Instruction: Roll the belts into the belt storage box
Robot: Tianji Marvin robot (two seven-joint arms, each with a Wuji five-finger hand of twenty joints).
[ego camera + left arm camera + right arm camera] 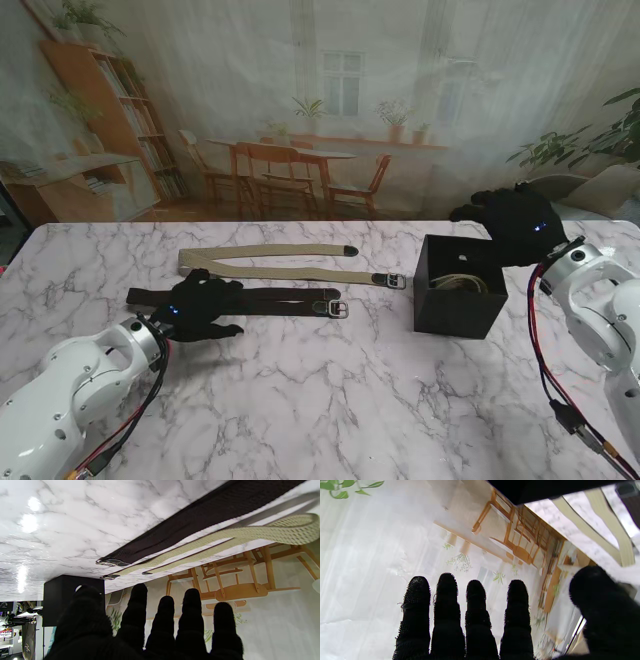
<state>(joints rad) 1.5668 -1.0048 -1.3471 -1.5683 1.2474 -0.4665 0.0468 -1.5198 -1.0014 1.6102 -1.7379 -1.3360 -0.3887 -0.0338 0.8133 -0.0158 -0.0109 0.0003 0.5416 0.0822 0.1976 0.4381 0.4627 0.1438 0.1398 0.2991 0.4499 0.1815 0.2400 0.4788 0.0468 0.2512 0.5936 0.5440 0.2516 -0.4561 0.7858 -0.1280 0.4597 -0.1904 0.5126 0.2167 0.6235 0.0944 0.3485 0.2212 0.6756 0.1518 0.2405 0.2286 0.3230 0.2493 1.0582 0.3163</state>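
Note:
A dark belt (285, 300) lies flat on the marble table, its buckle (337, 308) toward the box. My left hand (200, 308) hovers over that belt's left end with fingers (165, 620) straight and apart, holding nothing. A beige belt (270, 262), folded double, lies just beyond it; both show in the left wrist view as dark belt (200, 517) and beige belt (225, 537). The black storage box (432, 290) stands to the right with a coiled pale belt (465, 283) inside. My right hand (515, 225) is raised behind the box, open, its fingers (470, 620) spread.
The table's far edge (300, 222) meets a printed backdrop of a room. A red and black cable (545, 380) hangs along my right arm near the table's right side. Bare marble (350, 400) stretches between both arms.

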